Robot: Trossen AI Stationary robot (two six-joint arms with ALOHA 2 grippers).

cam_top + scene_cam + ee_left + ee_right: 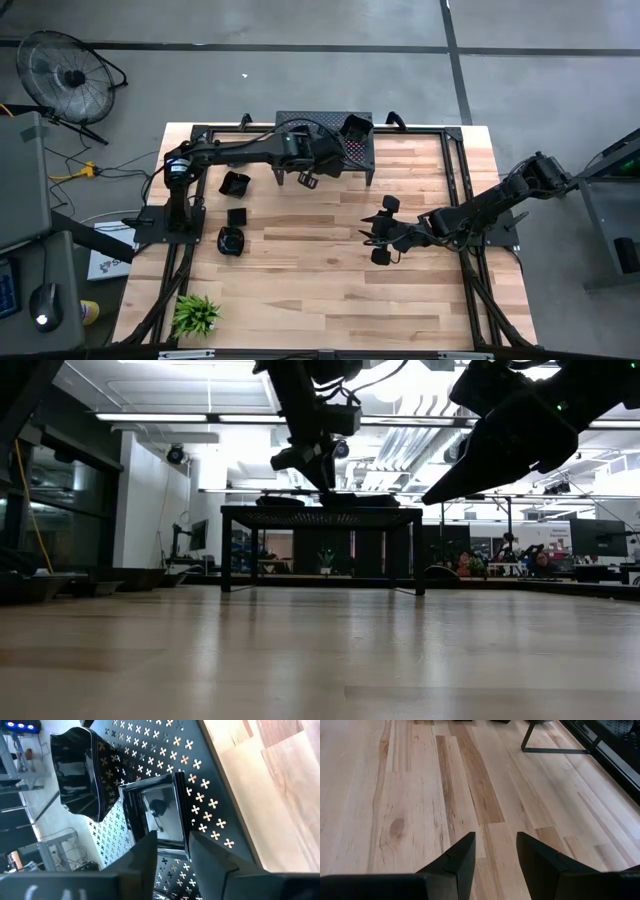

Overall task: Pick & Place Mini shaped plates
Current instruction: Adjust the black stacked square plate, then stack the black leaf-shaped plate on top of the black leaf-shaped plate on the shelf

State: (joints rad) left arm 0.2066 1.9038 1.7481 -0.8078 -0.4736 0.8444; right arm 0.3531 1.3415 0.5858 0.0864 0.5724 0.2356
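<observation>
I see my left gripper [170, 852] over the stand [300, 122] at twelve o'clock, fingers parted around a square plate [157, 817] lying there beside a second plate [77, 770]. Three plates [234, 184] sit at nine o'clock. My right gripper [492, 852] hangs released above bare central boards.

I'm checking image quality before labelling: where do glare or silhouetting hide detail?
Low view: bright ceiling lights silhouette both arms and the perforated stand. Left wrist view: the square plate mirrors the room; the lobed plate carries glossy highlights. Right wrist view: evenly lit bare table.
</observation>
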